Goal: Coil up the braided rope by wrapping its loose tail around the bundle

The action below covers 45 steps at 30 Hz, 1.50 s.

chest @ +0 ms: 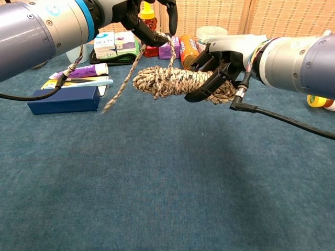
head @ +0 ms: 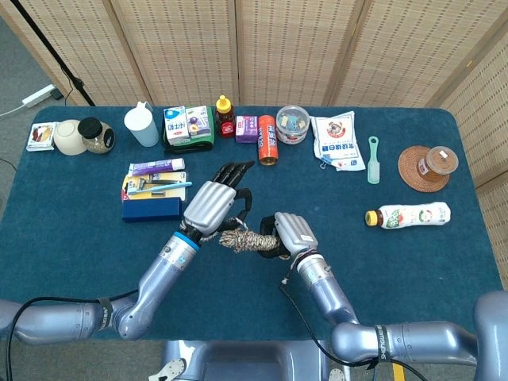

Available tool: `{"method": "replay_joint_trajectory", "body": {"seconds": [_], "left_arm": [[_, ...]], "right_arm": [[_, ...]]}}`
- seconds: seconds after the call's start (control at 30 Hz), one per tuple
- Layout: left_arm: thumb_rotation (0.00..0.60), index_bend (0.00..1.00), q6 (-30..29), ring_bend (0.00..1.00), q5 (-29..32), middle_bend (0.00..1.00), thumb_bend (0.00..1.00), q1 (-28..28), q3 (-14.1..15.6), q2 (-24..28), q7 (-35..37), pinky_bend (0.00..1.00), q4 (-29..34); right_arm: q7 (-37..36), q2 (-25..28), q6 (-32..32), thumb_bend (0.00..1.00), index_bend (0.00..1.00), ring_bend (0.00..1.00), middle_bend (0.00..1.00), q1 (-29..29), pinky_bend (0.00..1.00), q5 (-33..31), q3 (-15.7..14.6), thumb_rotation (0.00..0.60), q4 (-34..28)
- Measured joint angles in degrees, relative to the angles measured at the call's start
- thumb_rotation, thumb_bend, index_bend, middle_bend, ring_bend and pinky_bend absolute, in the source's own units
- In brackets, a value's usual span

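A dark blue cloth-covered table (head: 71,238) fills the frame, backed by woven wicker screen panels (head: 278,48) along the top edge. At upper centre stands a clear round plastic tub (head: 291,125) holding small coloured items; at right, a woven round coaster (head: 419,170) carries a small lidded jar (head: 438,161). The beige-and-brown braided rope bundle (chest: 178,83) is held above the table at frame centre, lying horizontal. The right hand (chest: 222,65) grasps its right end with fingers clenched around it. The left hand (chest: 144,18), raised just above the bundle, pinches the loose tail (chest: 123,86), which hangs toward lower left.
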State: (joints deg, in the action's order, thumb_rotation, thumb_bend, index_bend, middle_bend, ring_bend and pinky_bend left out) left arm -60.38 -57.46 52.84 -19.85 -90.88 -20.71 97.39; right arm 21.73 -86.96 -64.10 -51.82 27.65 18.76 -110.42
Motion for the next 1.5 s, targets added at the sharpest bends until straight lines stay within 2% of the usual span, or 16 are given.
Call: {"method": "replay_joint_trajectory", "body": {"seconds": [0.3,0.4,0.47,0.53,0.67,0.73,1.0,1.1,1.23,1.5], "left_arm": [[0.600,0.53,0.33,0.00,0.75,0.00,0.44,0.51,0.71,-1.28,0.42,0.00,-3.77],[0.600,0.42,0.51,0.00,1.09,0.00,0.43,0.89,0.90,-2.04,0.16,0.00,-4.97],[0.600,0.27,0.72,0.00,1.57,0.00,0.43,1.27,1.10,-2.81,-0.26,0.00,-5.86],[0.600,0.17,0.89,0.00,2.07,0.00,0.43,1.60,1.32,-3.44,-0.81,0.00,-6.39],[0.600,0.03,0.96,0.00,2.63,0.00,0.43,2.00,1.63,-4.31,-1.46,0.00,-6.91],[0.600,0.00,0.73,0.00,2.63,0.00,0.43,2.07,1.70,-4.51,-1.59,0.00,-6.97],[0.600,0.00,0.13,0.00,2.40,0.00,0.42,1.81,2.00,-3.08,-2.80,0.00,-5.56],[0.600,0.00,0.51,0.00,2.68,0.00,0.34,1.90,2.35,-1.91,-4.25,0.00,-4.92],[0.600,0.00,1.71,0.00,4.51,0.00,0.25,2.38,2.93,0.99,-7.90,0.00,-3.00],[0.600,0.00,7.97,0.00,9.08,0.00,0.24,3.71,5.65,9.15,-11.25,0.00,1.20]], "right_arm": [[-1.08,1.99,0.86,0.74,0.74,0.69,0.78,0.53,0.94,0.10,0.12,0.600,-3.50],[-1.28,2.40,1.18,0.74,0.74,0.70,0.78,0.57,0.94,-0.06,-0.13,0.600,-4.33],[-1.41,2.67,1.36,0.74,0.74,0.69,0.78,0.59,0.94,-0.07,-0.33,0.600,-4.85],[-1.60,2.98,1.52,0.74,0.74,0.70,0.78,0.63,0.94,0.00,-0.52,0.600,-5.37],[-2.30,3.64,1.99,0.74,0.74,0.70,0.78,0.75,0.94,0.06,-0.67,0.600,-6.10],[-2.84,4.11,2.40,0.74,0.74,0.70,0.78,0.82,0.94,0.05,-0.67,0.600,-6.34],[-4.59,5.29,3.52,0.74,0.74,0.70,0.78,0.96,0.94,-0.24,-0.35,0.600,-5.50],[-4.96,5.47,3.71,0.74,0.74,0.70,0.78,0.92,0.94,-0.46,-0.21,0.600,-5.05],[-5.39,5.71,3.74,0.74,0.74,0.70,0.78,0.70,0.94,-0.82,0.19,0.600,-3.81],[-6.43,6.05,4.00,0.74,0.74,0.70,0.78,-0.11,0.94,-3.24,1.81,0.600,0.52]]}}
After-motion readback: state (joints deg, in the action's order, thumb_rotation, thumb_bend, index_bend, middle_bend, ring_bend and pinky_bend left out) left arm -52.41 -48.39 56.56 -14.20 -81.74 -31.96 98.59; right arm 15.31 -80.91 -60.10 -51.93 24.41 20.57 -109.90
